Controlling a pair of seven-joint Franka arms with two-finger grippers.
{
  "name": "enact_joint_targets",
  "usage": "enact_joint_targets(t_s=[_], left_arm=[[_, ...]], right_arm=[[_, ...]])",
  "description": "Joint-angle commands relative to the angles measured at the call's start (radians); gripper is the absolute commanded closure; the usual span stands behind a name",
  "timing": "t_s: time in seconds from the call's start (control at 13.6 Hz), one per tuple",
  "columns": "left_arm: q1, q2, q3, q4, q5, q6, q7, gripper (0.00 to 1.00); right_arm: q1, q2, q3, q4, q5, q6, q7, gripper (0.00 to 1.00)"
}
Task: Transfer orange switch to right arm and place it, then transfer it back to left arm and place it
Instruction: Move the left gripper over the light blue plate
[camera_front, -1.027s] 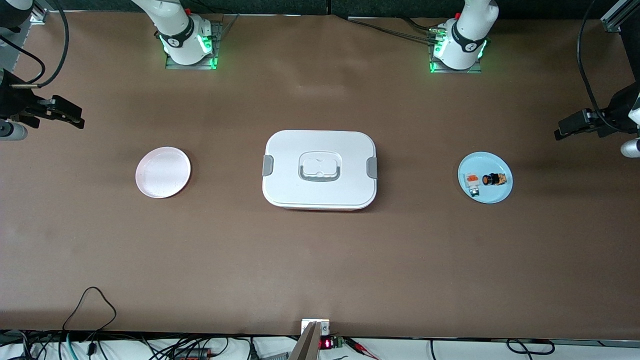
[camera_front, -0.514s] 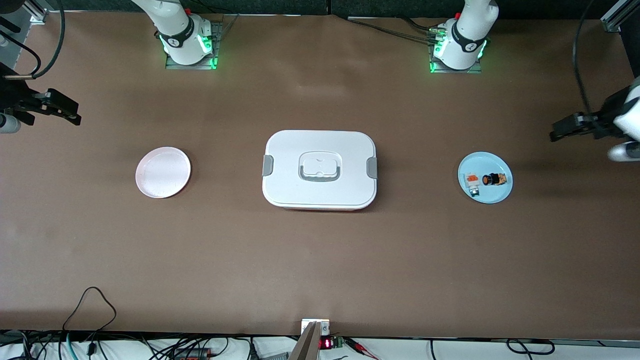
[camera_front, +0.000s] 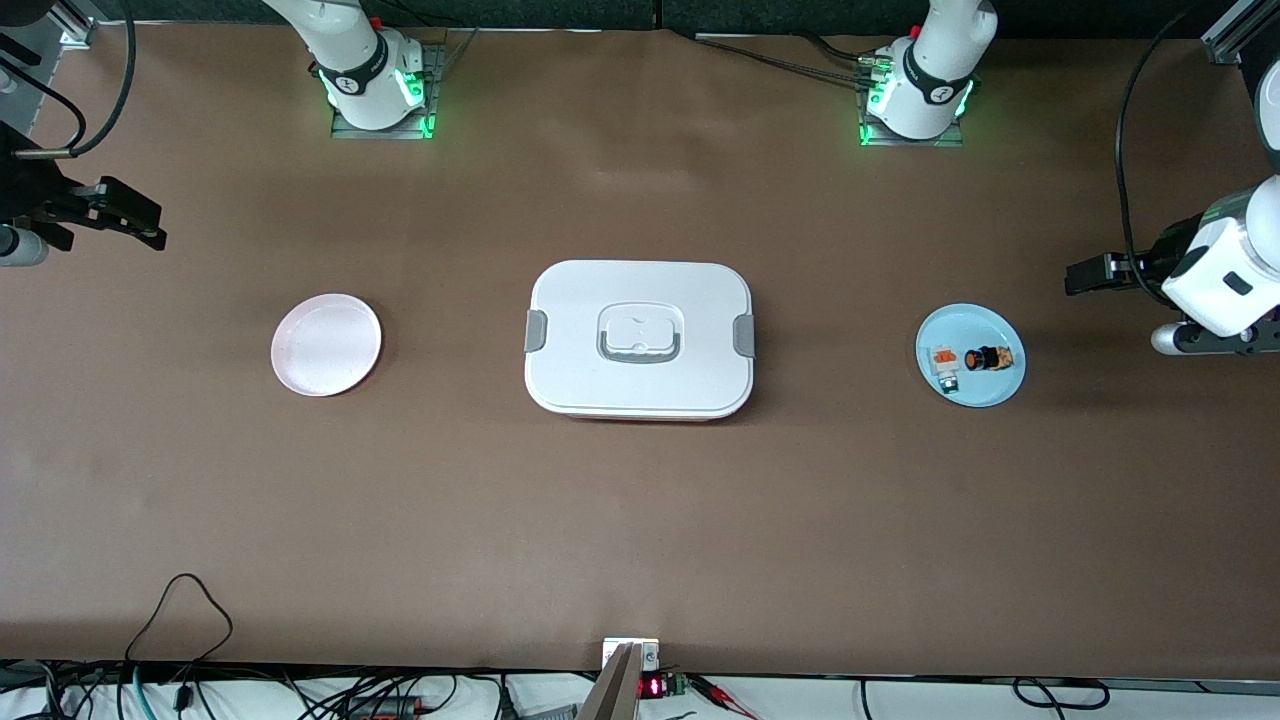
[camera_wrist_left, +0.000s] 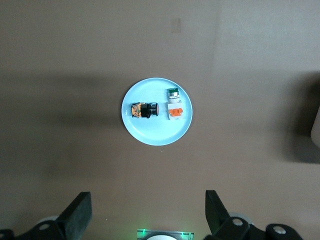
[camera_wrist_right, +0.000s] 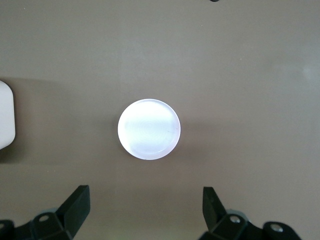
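The orange switch (camera_front: 985, 358) (camera_wrist_left: 145, 110) lies on its side on a small blue plate (camera_front: 975, 322) (camera_wrist_left: 155, 134) toward the left arm's end of the table. High over the table just outside that plate hangs my left gripper (camera_front: 1085, 273) (camera_wrist_left: 148, 202), open and empty. The white box (camera_front: 640, 290) (camera_wrist_left: 315, 132) (camera_wrist_right: 6, 115) stands shut at the table's middle. My right gripper (camera_front: 150, 222) (camera_wrist_right: 146, 197) is also open and empty. It hangs over the right arm's end of the table, outside a pink plate (camera_front: 326, 344) (camera_wrist_right: 149, 128).
A small white block with orange tabs (camera_front: 943, 365) (camera_wrist_left: 175, 107) shares the blue plate, beside the switch on the box's side. Cables (camera_front: 180, 610) trail along the table edge nearest the front camera. Both arm bases (camera_front: 375, 85) stand at the opposite edge.
The left arm has swung in toward the blue plate, its wrist now showing in the front view. The right gripper has shifted only slightly. The switch, plates and box have not moved.
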Motion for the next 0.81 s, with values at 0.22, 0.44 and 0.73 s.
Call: enact_joint_targets(t_s=[0.22,0.44,0.73], left_arm=[[0.025,0.142,-0.001,0.017,-0.024,0.023,0.031,0.00],[0.054,0.205,0.000,0.002,-0.032,0.117,0.043,0.00],[0.086,0.213,-0.001,-0.205,-0.030,0.351,0.084,0.00]], right_arm=[[-0.005,-0.004,0.021,0.013,0.016,-0.016,-0.002,0.00],[-0.005,-0.001,0.019,0.013,0.010,-0.015,-0.002,0.00],[-0.005,0.003,0.019,0.012,0.017,-0.016,-0.004,0.00]])
